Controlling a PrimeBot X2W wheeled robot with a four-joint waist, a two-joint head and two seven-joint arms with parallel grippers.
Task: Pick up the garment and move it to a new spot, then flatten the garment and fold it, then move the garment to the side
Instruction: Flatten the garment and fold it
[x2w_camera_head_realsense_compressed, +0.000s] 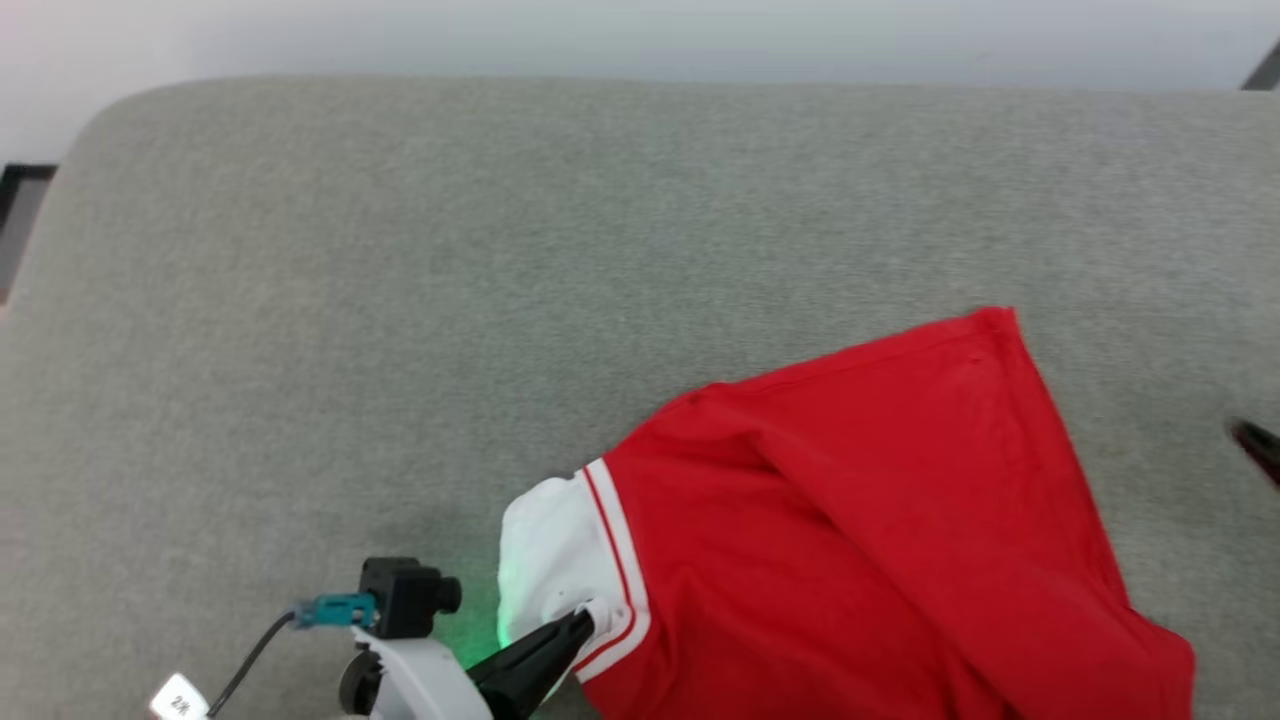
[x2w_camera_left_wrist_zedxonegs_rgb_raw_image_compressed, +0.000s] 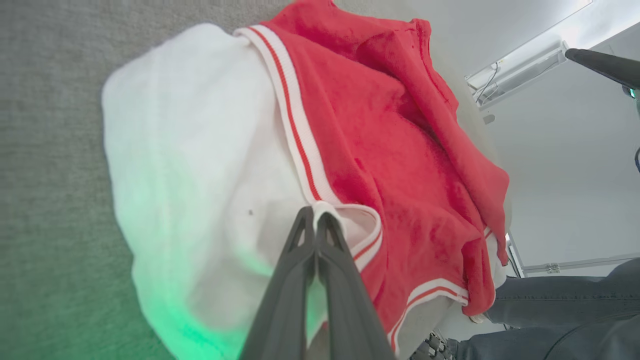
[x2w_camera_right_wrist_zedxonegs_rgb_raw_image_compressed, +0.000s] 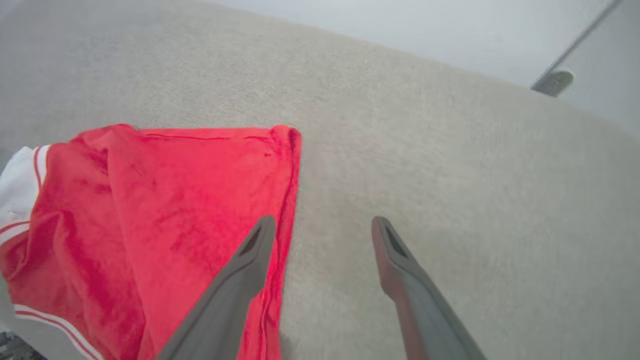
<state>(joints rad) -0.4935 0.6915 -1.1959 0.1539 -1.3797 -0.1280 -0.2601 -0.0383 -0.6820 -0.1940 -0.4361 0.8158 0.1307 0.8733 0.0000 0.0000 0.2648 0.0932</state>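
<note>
Garment (x2w_camera_head_realsense_compressed: 860, 530) on the grey cushion (x2w_camera_head_realsense_compressed: 400, 300), toward the cushion's near right part, lying in a loose heap: red body rumpled into ridges, white sleeve bunched on the side toward the cushion's middle, striped trim between the two. Not flat, not folded. Judged from that, somewhere between the first move and the start of flattening; new spot or old, impossible to say. Left to do, by the look of it: spreading flat, folding, shifting to the cushion's side.

Left gripper (x2w_camera_left_wrist_zedxonegs_rgb_raw_image_compressed: 316, 215) near the cushion's front edge, fingers pressed tight together, pinching the striped trim at the junction of sleeve and body, with the fabric puckered up around the tips. Green glow on the sleeve and on the cushion beside it.

Right gripper (x2w_camera_right_wrist_zedxonegs_rgb_raw_image_compressed: 324, 232) over the cushion further right, fingers spread wide, nothing between them, holding nothing. One finger overlapping the red hem in the right wrist view, the other over plain cushion. Not touching the cloth, hovering above it.

Past the cushion's edge, in the left wrist view, a person's legs in jeans (x2w_camera_left_wrist_zedxonegs_rgb_raw_image_compressed: 560, 310).

Likely next need: a grip on the red hem opposite the left pinch, for pulling both ends apart across the cushion.
</note>
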